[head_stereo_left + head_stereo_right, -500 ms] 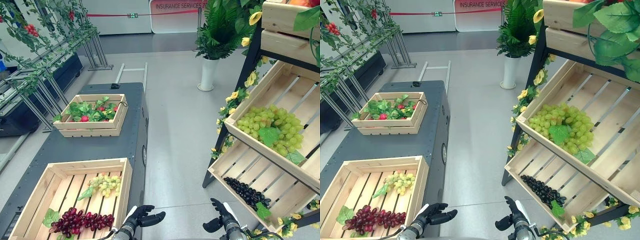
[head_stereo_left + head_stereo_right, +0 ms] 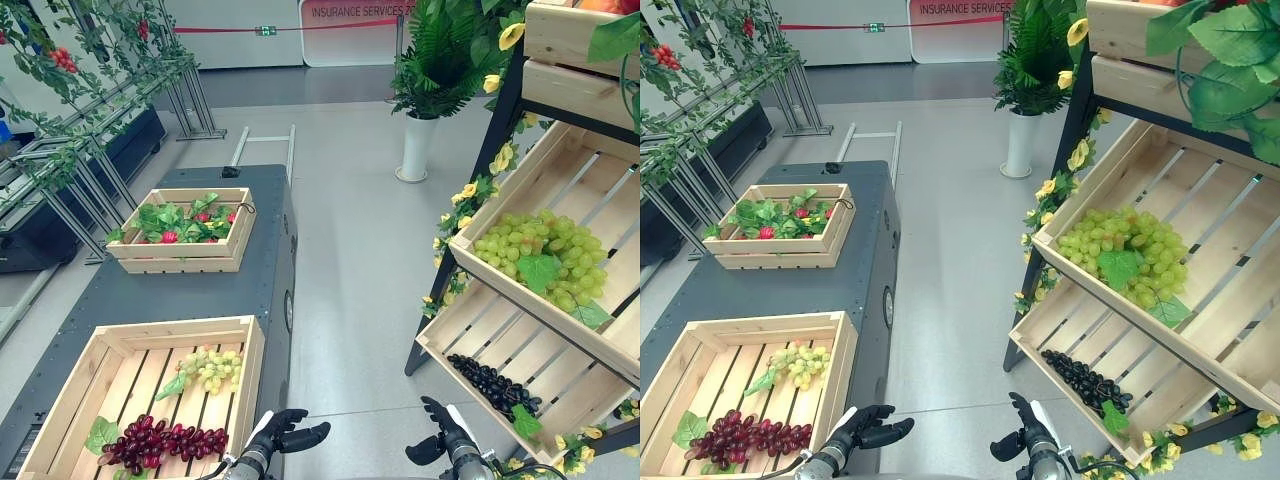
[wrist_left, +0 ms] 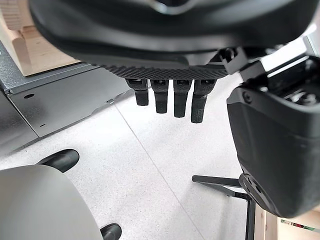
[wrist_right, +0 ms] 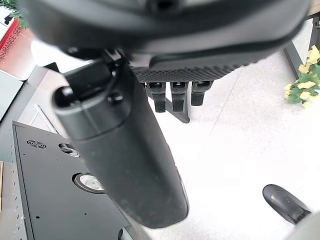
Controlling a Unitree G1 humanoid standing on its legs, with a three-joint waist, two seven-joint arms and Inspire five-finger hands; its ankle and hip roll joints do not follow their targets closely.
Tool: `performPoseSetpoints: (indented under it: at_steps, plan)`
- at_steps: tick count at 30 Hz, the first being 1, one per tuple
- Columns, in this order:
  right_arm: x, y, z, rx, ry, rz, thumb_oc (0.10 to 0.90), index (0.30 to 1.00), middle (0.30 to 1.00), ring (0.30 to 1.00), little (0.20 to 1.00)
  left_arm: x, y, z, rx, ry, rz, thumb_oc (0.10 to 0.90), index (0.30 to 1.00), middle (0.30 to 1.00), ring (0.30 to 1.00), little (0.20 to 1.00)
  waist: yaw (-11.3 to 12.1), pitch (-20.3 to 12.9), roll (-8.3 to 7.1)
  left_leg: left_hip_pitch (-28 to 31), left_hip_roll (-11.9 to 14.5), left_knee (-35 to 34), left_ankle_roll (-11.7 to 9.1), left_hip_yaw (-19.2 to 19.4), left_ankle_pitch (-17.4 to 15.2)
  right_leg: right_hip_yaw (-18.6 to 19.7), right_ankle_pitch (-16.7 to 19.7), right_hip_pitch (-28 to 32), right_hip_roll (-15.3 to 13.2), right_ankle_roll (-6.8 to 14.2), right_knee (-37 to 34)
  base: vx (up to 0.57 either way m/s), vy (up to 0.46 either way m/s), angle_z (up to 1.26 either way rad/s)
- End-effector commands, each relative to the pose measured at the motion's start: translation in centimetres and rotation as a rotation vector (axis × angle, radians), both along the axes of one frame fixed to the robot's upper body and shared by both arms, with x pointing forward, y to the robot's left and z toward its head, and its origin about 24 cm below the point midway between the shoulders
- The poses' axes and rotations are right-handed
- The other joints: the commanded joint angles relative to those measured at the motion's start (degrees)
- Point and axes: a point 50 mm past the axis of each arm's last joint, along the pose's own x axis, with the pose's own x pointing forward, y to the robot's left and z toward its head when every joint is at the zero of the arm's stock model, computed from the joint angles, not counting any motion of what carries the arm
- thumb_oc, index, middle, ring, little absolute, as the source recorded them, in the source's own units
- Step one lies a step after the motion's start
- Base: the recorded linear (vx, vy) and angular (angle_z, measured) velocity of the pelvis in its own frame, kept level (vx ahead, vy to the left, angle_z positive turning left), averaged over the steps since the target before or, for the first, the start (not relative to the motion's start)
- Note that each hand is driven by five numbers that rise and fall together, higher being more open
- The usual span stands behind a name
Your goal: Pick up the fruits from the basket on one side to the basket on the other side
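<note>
— What do we have around us?

— We stand on a pale grey floor (image 2: 350,220) in a hall with a red banner (image 2: 355,12) on the back wall. On our right rises a dark-framed shelf rack (image 2: 510,110) carrying slanted wooden crates, trimmed with yellow flowers (image 2: 468,190). On our left sits a dark grey tabletop (image 2: 150,295). Further left we see metal trellis frames (image 2: 90,150) hung with leafy vines. By the rack's far side stands a potted plant (image 2: 440,50) in a white vase (image 2: 417,148).

— And the crates?

— On the rack, the middle crate (image 2: 590,170) holds a big heap of green grapes (image 2: 535,255) with leaves. The lower crate (image 2: 470,320) beneath it holds black grapes (image 2: 490,382) towards its low edge. On the tabletop, the near crate (image 2: 180,328) carries red grapes (image 2: 160,440) at its near end and a small green bunch (image 2: 212,368) further up, the two apart. The far crate (image 2: 180,264) is full of green leaves with a few red fruits (image 2: 170,237) among them; we cannot tell their kind.

— Our hands?

— Both hang low over the floor, between tabletop and rack. Our left robot hand (image 2: 290,432) is just beside the near crate's corner, with its fingers loose, its thumb out and nothing in it. Our right robot hand (image 2: 440,430) is near the lower crate, with its fingers straight, also empty.
</note>
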Motion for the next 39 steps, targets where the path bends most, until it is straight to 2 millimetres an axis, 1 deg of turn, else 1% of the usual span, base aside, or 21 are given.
performPoseSetpoints:
  at_steps: [1, 5, 8, 9, 10, 13, 14, 16, 17, 18, 24, 25, 26, 27, 28, 29, 32, 33, 34, 37, 39]
  plan:
    - [4.6, 0.9, 1.9, 0.026, -0.163, -0.03, 0.8, 0.9, 0.9, 0.9, 0.9, 4.4, -2.8, 1.9, -0.049, -0.208, -0.108, 0.8, 0.9, 0.9, 0.9, 0.9, 0.4, 3.1, -1.67, 1.7, -6.8, 0.6, 3.8, 1.2, -7.7, 0.1, -4.0, 2.3, 1.1, -0.7, 0.8, 0.0, 0.0, 0.0]
    - [4.8, 0.9, 2.0, 0.019, -0.18, -0.021, 0.8, 0.9, 0.9, 0.9, 0.9, 5.1, -3.3, 2.5, -0.035, -0.272, -0.183, 0.8, 0.9, 0.9, 0.9, 0.9, 0.4, 3.4, -1.61, 1.5, -6.7, 0.6, 3.9, 1.3, -7.6, 0.3, -4.1, 1.9, 1.2, -0.7, 1.1, 0.0, 0.0, 0.0]
    - [5.2, 1.0, 2.2, 0.015, -0.195, 0.0, 0.8, 0.9, 0.9, 0.9, 0.9, 6.1, -4.1, 3.8, -0.025, -0.419, -0.274, 0.8, 0.9, 0.9, 0.9, 0.9, 0.3, 3.8, -1.41, 1.3, -6.7, 0.6, 3.9, 1.4, -7.5, 0.7, -4.3, 1.5, 1.3, -0.8, 1.6, 0.0, 0.0, 0.0]
    - [5.6, 1.0, 2.5, 0.019, -0.207, 0.015, 0.8, 0.9, 0.9, 0.9, 0.9, 7.4, -4.4, 5.1, -0.019, -0.534, -0.276, 0.8, 0.9, 0.9, 0.9, 0.9, 0.2, 4.3, -1.22, 1.0, -6.6, 0.6, 3.9, 1.5, -7.4, 0.8, -4.3, 1.0, 1.3, -0.7, 1.9, 0.0, 0.0, 0.0]
    - [5.7, 1.0, 2.5, 0.018, -0.211, 0.018, 0.8, 0.9, 0.9, 0.9, 0.9, 7.7, -4.5, 5.4, -0.018, -0.563, -0.271, 0.8, 0.9, 0.9, 0.9, 0.9, 0.2, 4.5, -1.2, 1.0, -6.6, 0.6, 3.9, 1.5, -7.4, 0.8, -4.3, 0.9, 1.3, -0.7, 1.9, -0.04, 0.003, 0.0]
    - [6.3, 0.9, 3.0, 0.023, -0.238, 0.026, 0.8, 0.9, 0.9, 0.9, 0.9, 10.0, -4.1, 7.8, -0.009, -0.74, -0.211, 0.8, 0.9, 0.9, 0.9, 0.9, 0.6, 5.6, -1.18, 0.1, -6.7, 0.6, 4.0, 1.3, -7.0, 0.7, -4.3, 0.0, 1.2, -0.8, 2.4, -0.04, -0.006, 0.0]
    - [6.6, 0.8, 3.2, 0.026, -0.252, 0.021, 0.8, 0.9, 0.9, 0.9, 0.9, 11.0, -3.7, 9.2, -0.008, -0.83, -0.164, 0.8, 0.9, 0.9, 0.9, 0.9, 0.8, 6.1, -1.14, -0.3, -6.7, 0.6, 4.1, 0.9, -6.8, 0.5, -4.3, -0.4, 1.1, -0.9, 2.6, -0.03, -0.007, 0.01]
    - [6.7, 0.7, 3.4, 0.027, -0.261, 0.015, 0.8, 0.9, 0.9, 0.9, 0.9, 11.6, -3.3, 10.2, -0.006, -0.896, -0.124, 0.8, 0.9, 0.9, 0.9, 0.9, 1.1, 6.4, -1.11, -0.6, -6.8, 0.6, 4.1, 0.6, -6.6, 0.3, -4.3, -0.6, 1.1, -1.0, 2.6, 0.0, -0.001, 0.02]
    - [6.8, 0.6, 3.5, 0.026, -0.269, 0.007, 0.8, 0.9, 0.9, 0.9, 0.9, 12.1, -2.8, 11.2, 0.0, -0.954, -0.094, 0.8, 0.9, 0.9, 0.9, 0.9, 1.4, 6.6, -1.07, -0.9, -6.8, 0.6, 4.1, 0.3, -6.5, 0.0, -4.3, -0.7, 1.1, -1.1, 2.6, 0.01, -0.003, 0.04]
    - [6.7, 0.3, 3.6, 0.023, -0.279, -0.008, 0.8, 0.9, 0.9, 0.9, 0.9, 12.7, -2.0, 12.8, 0.028, -1.06, -0.048, 0.8, 0.9, 0.9, 0.9, 0.9, 1.9, 6.9, -1.03, -1.3, -6.9, 0.6, 4.0, -0.3, -6.2, -0.5, -4.3, -0.9, 1.0, -1.3, 2.4, 0.02, -0.003, 0.03]
    - [5.6, -0.8, 3.5, 0.008, -0.253, -0.034, 0.8, 0.9, 0.9, 0.9, 0.9, 13.0, 0.8, 16.1, 0.2, -1.282, 0.011, 0.8, 0.9, 0.9, 0.9, 0.9, 2.4, 7.2, -0.41, -2.3, -7.2, 0.6, 3.5, -1.5, -5.5, -1.8, -4.3, -1.1, 0.5, -1.5, 1.9, 0.08, 0.04, 0.14]
    - [5.6, -0.9, 3.5, 0.007, -0.251, -0.035, 0.8, 0.9, 0.9, 0.9, 0.9, 13.0, 0.9, 16.2, 0.204, -1.286, 0.014, 0.8, 0.9, 0.9, 0.9, 0.9, 2.3, 7.2, -0.4, -2.4, -7.2, 0.6, 3.5, -1.5, -5.5, -1.8, -4.3, -1.2, 0.5, -1.5, 2.0, 0.09, 0.118, 0.18]
    - [5.7, -1.2, 3.7, -0.003, -0.262, -0.021, 0.8, 0.9, 0.9, 0.9, 0.9, 13.4, 2.6, 17.9, 0.243, -1.358, 0.091, 0.8, 0.9, 0.9, 0.9, 0.9, 2.4, 8.0, 0.01, -3.3, -7.3, 0.6, 3.4, -1.4, -4.9, -2.1, -4.7, -2.3, 0.1, -1.6, 2.8, 0.05, 0.088, 0.11]
    - [5.7, -1.2, 3.7, -0.003, -0.261, -0.021, 0.8, 0.9, 0.9, 0.9, 0.9, 13.4, 2.6, 17.9, 0.243, -1.357, 0.091, 0.8, 0.9, 0.9, 0.9, 0.9, 2.4, 7.9, 0.0, -3.3, -7.3, 0.6, 3.4, -1.4, -4.9, -2.1, -4.7, -2.4, 0.1, -1.6, 2.9, 0.01, 0.168, 0.1]
    - [6.4, -1.5, 4.4, -0.012, -0.294, -0.001, 0.8, 0.9, 0.9, 0.9, 0.9, 14.0, 4.1, 20.1, 0.276, -1.442, 0.173, 0.8, 0.9, 0.9, 0.9, 0.9, 2.5, 9.4, 0.38, -5.2, -7.4, 1.3, 3.3, -1.3, -4.4, -2.5, -5.2, -4.5, -0.4, -1.8, 4.8, -0.09, 0.131, 0.05]
    - [7.1, -1.7, 4.9, -0.016, -0.323, 0.01, 0.8, 0.9, 0.9, 0.9, 0.9, 14.4, 4.8, 21.6, 0.299, -1.504, 0.212, 0.8, 0.9, 0.9, 0.9, 0.9, 2.8, 10.8, 0.59, -7.0, -7.4, 2.6, 3.3, -1.4, -4.3, -2.9, -5.8, -6.4, -0.7, -2.1, 6.9, -0.13, 0.158, 0.04]
    - [8.6, -1.6, 6.2, -0.001, -0.398, 0.015, 0.8, 0.9, 0.9, 0.9, 0.9, 14.9, 5.7, 24.5, 0.381, -1.647, 0.255, 0.8, 0.9, 0.9, 0.9, 0.9, 3.7, 14.5, 0.56, -11.7, -7.7, 7.9, 3.0, -2.0, -4.4, -3.8, -7.4, -11.2, -1.6, -2.6, 13.3, -0.11, 0.059, 0.18]
    - [8.9, -1.6, 6.4, 0.007, -0.418, 0.011, 0.8, 0.9, 0.9, 0.9, 0.9, 15.0, 5.9, 25.0, 0.406, -1.673, 0.259, 0.8, 0.9, 0.9, 0.9, 0.9, 3.9, 15.3, 0.47, -12.8, -7.8, 9.2, 2.9, -2.0, -4.5, -4.0, -7.7, -12.2, -1.9, -2.7, 14.6, -0.13, 0.014, 0.27]
    - [9.6, -1.5, 7.1, 0.024, -0.461, -0.007, 0.8, 0.9, 0.9, 0.9, 0.9, 15.2, 6.5, 26.5, 0.439, -1.725, 0.274, 0.8, 0.9, 0.9, 0.9, 0.9, 4.4, 17.2, 0.27, -15.5, -8.0, 12.5, 2.8, -2.0, -4.8, -4.6, -8.3, -14.5, -2.3, -2.9, 17.5, -0.12, 0.008, 0.16]
    - [10.4, -1.3, 7.8, 0.061, -0.516, -0.055, 0.8, 0.9, 0.9, 0.9, 0.9, 15.8, 8.3, 28.7, 0.545, -1.771, 0.301, 0.8, 0.9, 0.9, 0.9, 0.9, 5.2, 20.0, -0.07, -20.3, -8.3, 18.8, 2.7, -1.8, -6.2, -5.6, -10.4, -18.6, -3.2, -3.3, 24.2, -0.07, 0.008, 0.31]
    - [10.7, -1.3, 8.2, 0.064, -0.543, -0.065, 0.8, 0.9, 0.9, 0.9, 0.9, 16.1, 9.2, 29.4, 0.612, -1.769, 0.298, 0.8, 0.9, 0.9, 0.9, 0.9, 5.4, 21.0, -0.3, -22.0, -8.4, 21.6, 2.7, -2.2, -7.2, -5.9, -11.6, -19.6, -3.5, -3.7, 26.5, 0.0, 0.032, 0.18]
